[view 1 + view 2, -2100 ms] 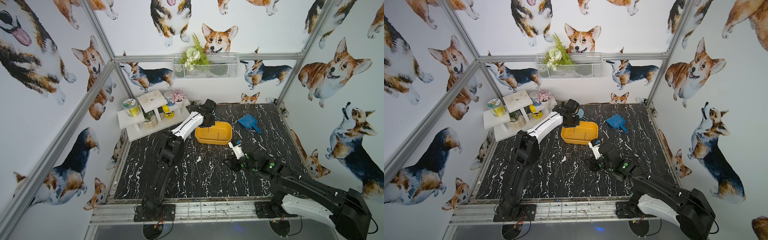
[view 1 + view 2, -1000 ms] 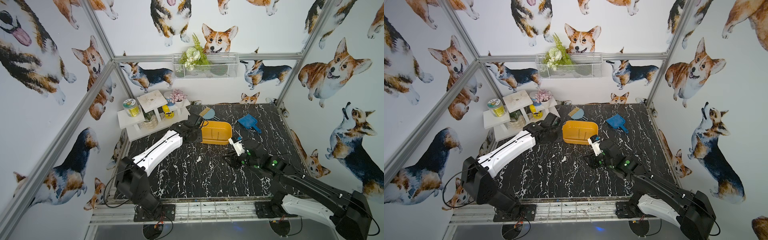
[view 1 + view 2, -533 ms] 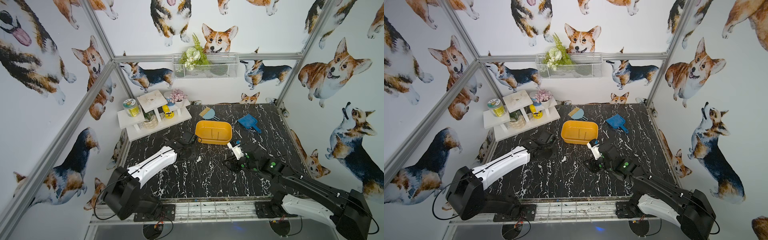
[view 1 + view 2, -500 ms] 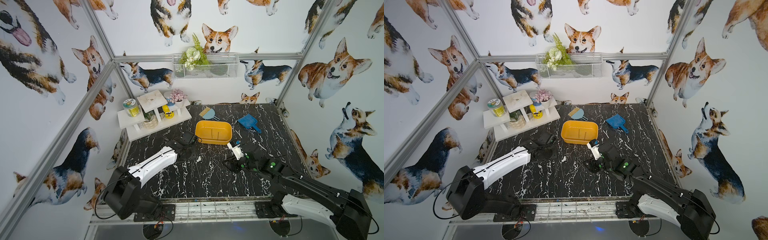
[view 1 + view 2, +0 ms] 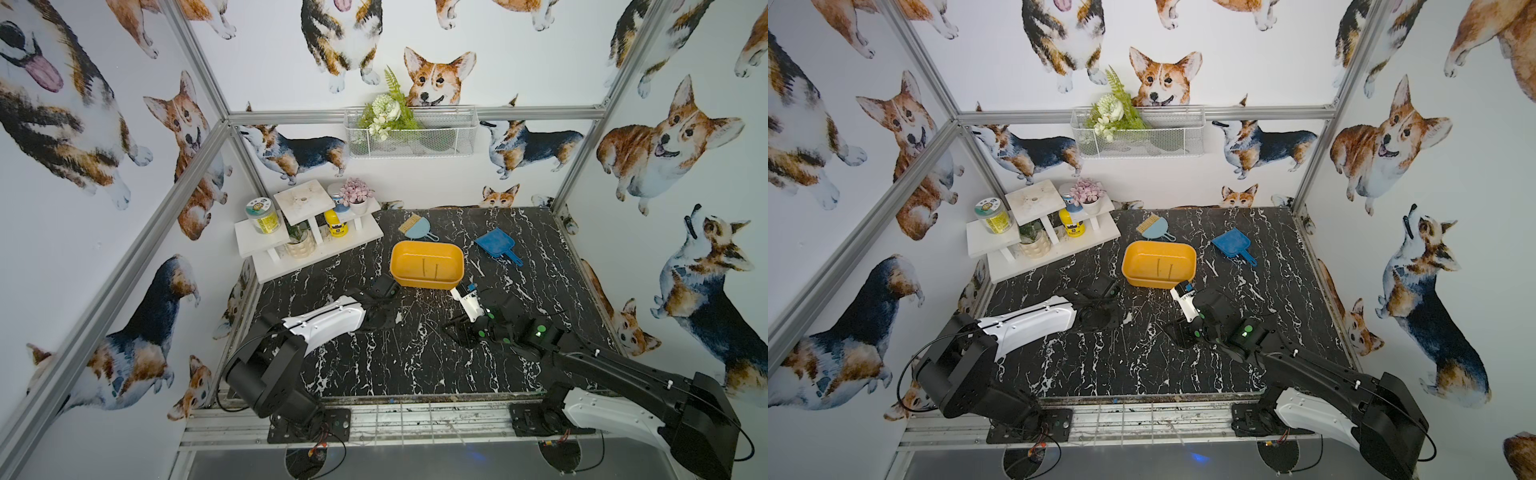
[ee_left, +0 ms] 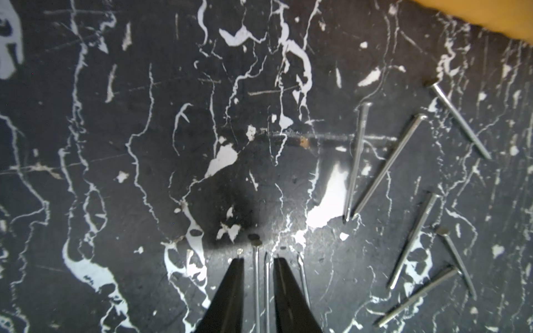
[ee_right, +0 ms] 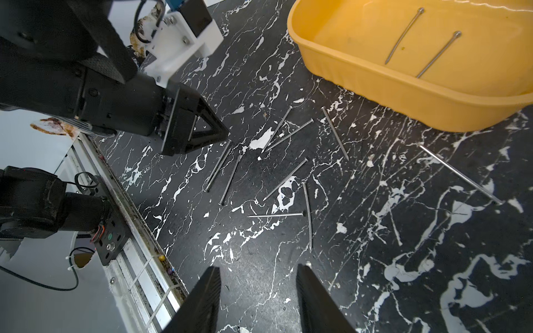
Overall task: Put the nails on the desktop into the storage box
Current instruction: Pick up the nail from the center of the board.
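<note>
Nails (image 7: 285, 178) lie scattered flat on the black tabletop (image 7: 375, 259) just beside the storage box (image 7: 389, 98), and some already rest inside it. The left claw (image 6: 257, 259) is down at the tabletop, its jaws nearly together and straddling two nails that lie side by side. A sliver of gap shows on each side, so I judge nothing is pinched yet. The right claw (image 7: 258, 266) hovers spread wide and empty near the scatter.

What could go wrong, as I judge it: the nails are thin, round and flat on a hard surface, so a squeeze on two at once may catch only one, roll the other away, or let both slide out on the lift. A third nail lies just beside one jaw and could be knocked askew. A nail held near its end may swing and drop short of the box. Both arms work the same patch and could crowd each other.

Counted in the right wrist view: two nails in the box, ten on the tabletop, one box, two claws
</note>
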Tool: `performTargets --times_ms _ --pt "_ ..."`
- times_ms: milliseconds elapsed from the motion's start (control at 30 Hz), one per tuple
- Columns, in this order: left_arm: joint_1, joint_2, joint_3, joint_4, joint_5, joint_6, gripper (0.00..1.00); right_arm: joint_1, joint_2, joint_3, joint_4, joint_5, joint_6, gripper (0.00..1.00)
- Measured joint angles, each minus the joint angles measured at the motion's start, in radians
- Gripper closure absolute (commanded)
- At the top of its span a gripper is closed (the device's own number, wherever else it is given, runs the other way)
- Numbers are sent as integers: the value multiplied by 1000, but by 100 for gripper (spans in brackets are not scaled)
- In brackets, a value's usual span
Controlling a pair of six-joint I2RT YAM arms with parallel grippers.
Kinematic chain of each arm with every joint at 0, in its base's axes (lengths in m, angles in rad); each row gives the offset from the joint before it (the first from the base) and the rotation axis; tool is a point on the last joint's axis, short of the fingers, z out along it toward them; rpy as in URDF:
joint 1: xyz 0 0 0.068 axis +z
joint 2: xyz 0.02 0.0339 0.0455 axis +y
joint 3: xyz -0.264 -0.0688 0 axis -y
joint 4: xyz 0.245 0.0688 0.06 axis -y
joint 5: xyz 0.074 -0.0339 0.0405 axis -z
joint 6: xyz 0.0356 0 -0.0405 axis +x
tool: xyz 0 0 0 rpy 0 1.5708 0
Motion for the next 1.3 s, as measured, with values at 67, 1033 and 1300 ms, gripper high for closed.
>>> performTargets --times_ms 67,1033,1300 --pt "0 15 0 13 1 -5 76 3 0 -3 4 0 0 51" --pt "-3 85 20 11 -20 -19 77 9 -22 -29 5 5 19 51" --pt "-27 96 21 14 -31 -19 77 9 -23 -29 5 8 19 51"
